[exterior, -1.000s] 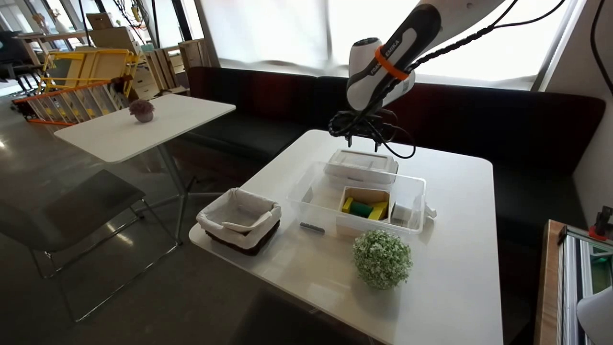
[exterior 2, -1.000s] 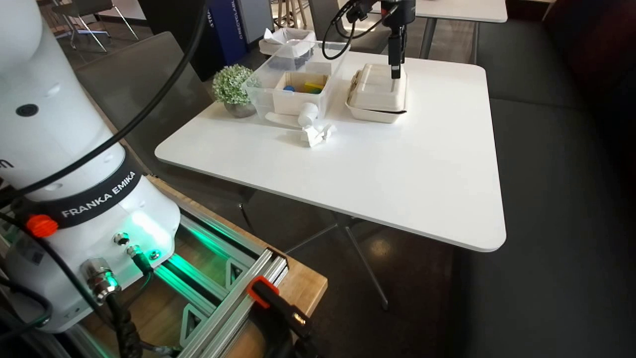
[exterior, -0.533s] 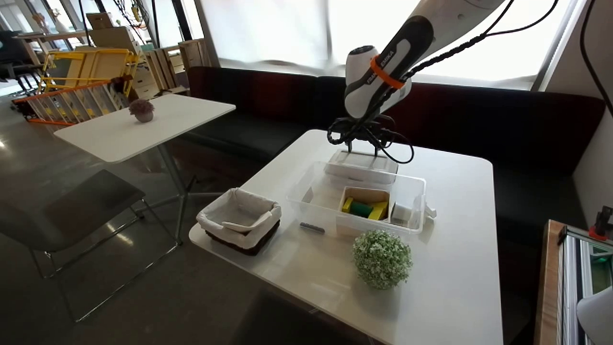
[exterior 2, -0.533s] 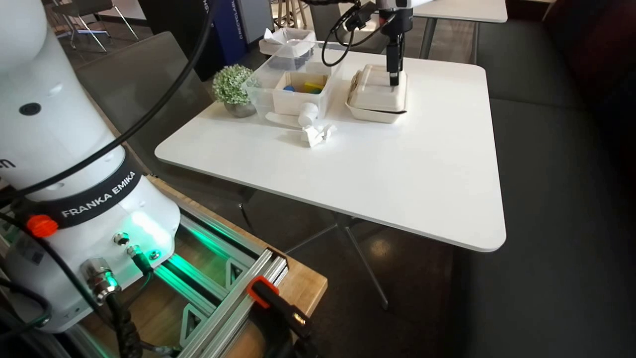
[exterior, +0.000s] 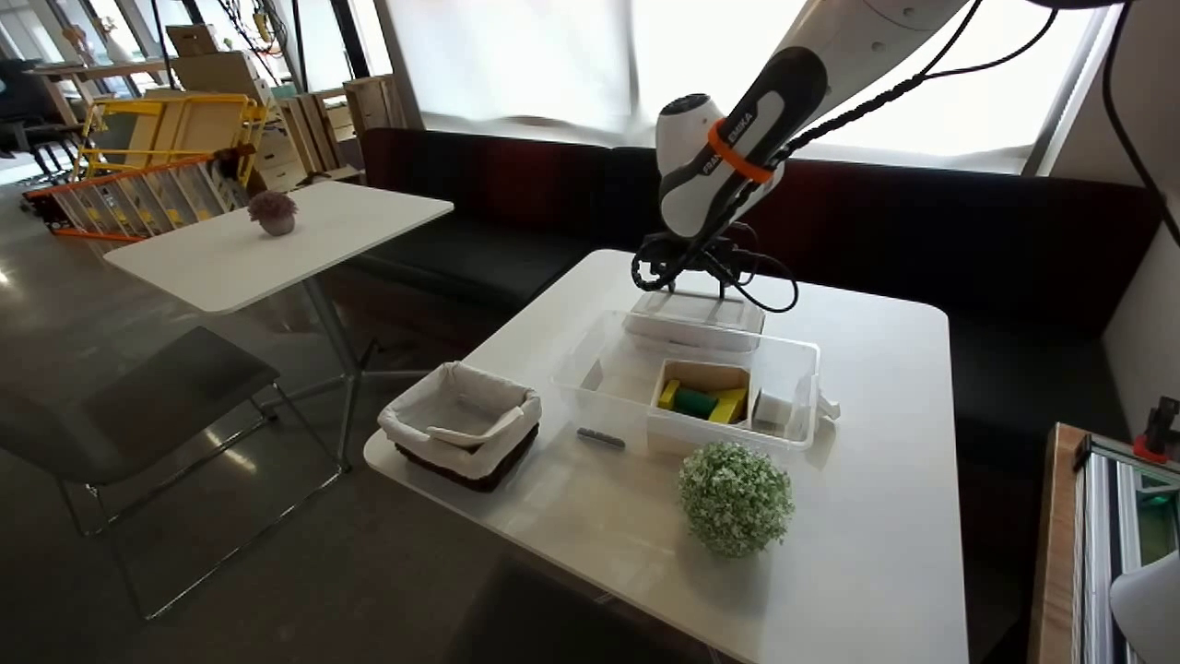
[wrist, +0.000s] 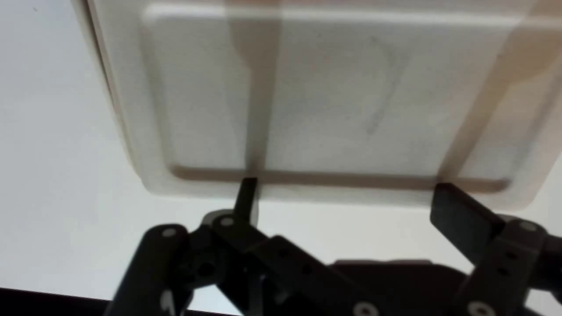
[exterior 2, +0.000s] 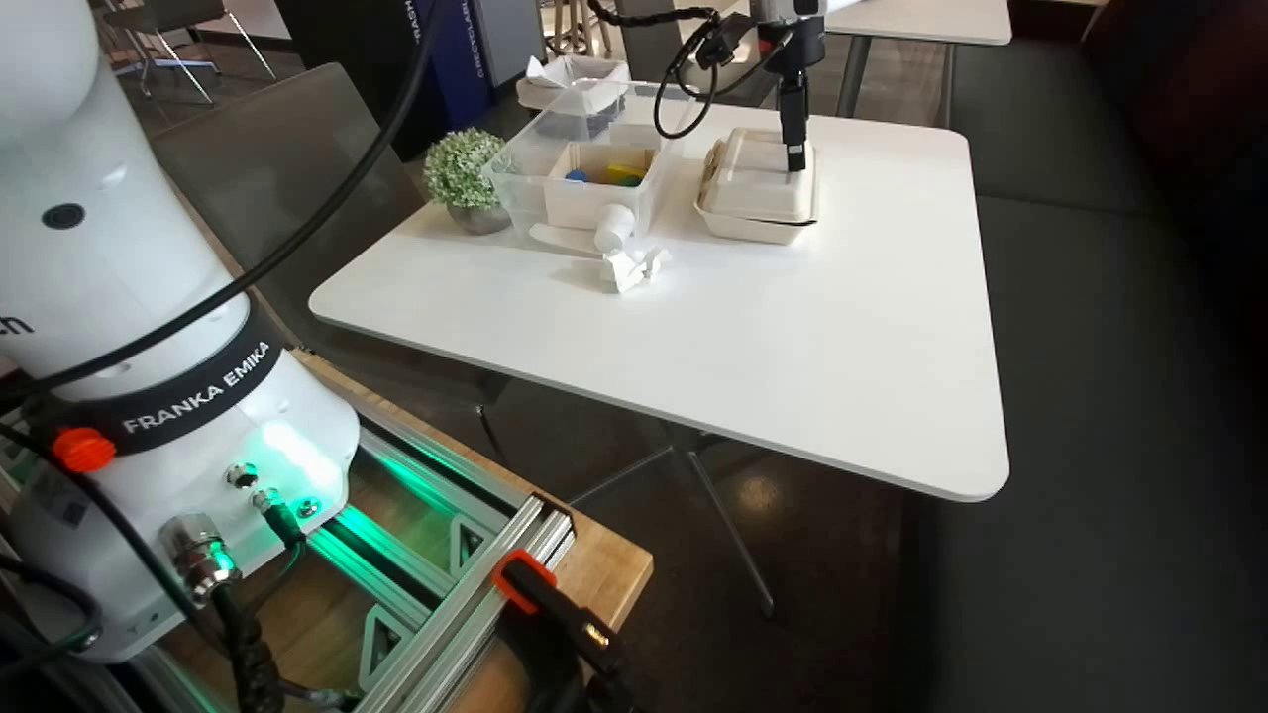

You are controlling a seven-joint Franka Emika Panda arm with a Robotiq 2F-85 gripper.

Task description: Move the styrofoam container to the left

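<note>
The styrofoam container is an off-white, closed clamshell box. It shows in both exterior views, standing on the white table behind the clear plastic bin. In the wrist view its lid fills most of the upper picture. My gripper is above the container with its fingers pointing down. It also shows in an exterior view, with the fingertips at the lid's far-side edge. In the wrist view the fingers are wide apart with nothing between them, and both tips appear to touch the lid near its edge.
The clear bin stands close beside the container and holds a wooden box with coloured blocks. A lined basket, a green plant and crumpled paper are also on the table. A dark bench runs along one side.
My gripper has come down onto the lid with its fingers still apart. In the last half second gripper and container have both shifted slightly, away from the clear bin.
</note>
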